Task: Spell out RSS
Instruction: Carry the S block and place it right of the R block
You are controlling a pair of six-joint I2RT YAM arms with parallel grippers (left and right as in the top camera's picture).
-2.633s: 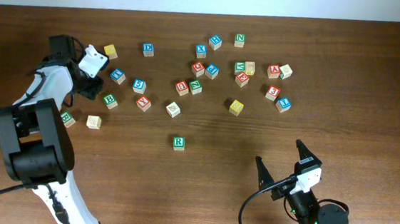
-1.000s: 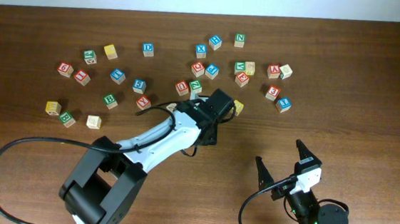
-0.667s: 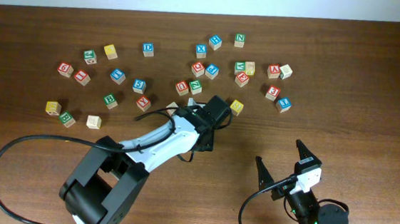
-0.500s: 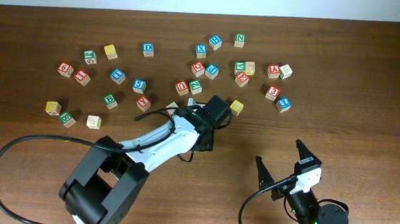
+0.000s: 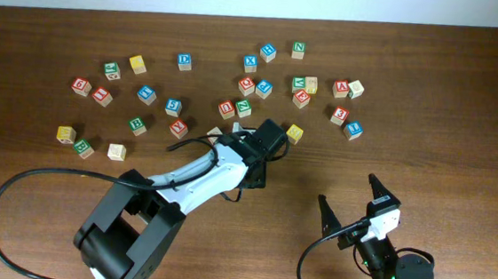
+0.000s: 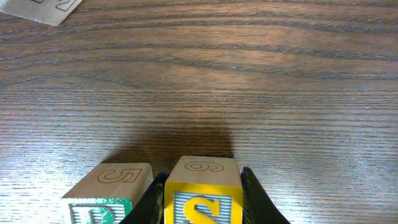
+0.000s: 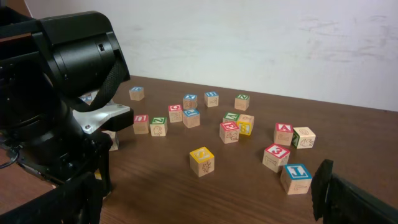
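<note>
My left gripper (image 5: pixel 248 173) reaches to the middle of the table and is shut on a yellow S block (image 6: pixel 202 202), whose side face shows a 6. In the left wrist view the jaws (image 6: pixel 203 193) press both sides of it. A green-faced letter block (image 6: pixel 102 199) with a 5 on its side stands right beside it on the left, about level with it. Both blocks are hidden under the arm in the overhead view. My right gripper (image 5: pixel 350 214) is open and empty near the table's front edge, far from the blocks; its jaws also show in the right wrist view (image 7: pixel 205 199).
Many letter blocks lie scattered over the far half of the table, among them a yellow block (image 5: pixel 295 132) just right of the left arm, a blue block (image 5: pixel 352 130) and a left group near a yellow block (image 5: pixel 65 134). The left arm (image 7: pixel 74 93) fills the right wrist view's left side.
2.6 s ago the left arm was at the far-left blocks and the green R block stood alone mid-table. It has since swung to the middle. Nothing has moved in the last half second.
</note>
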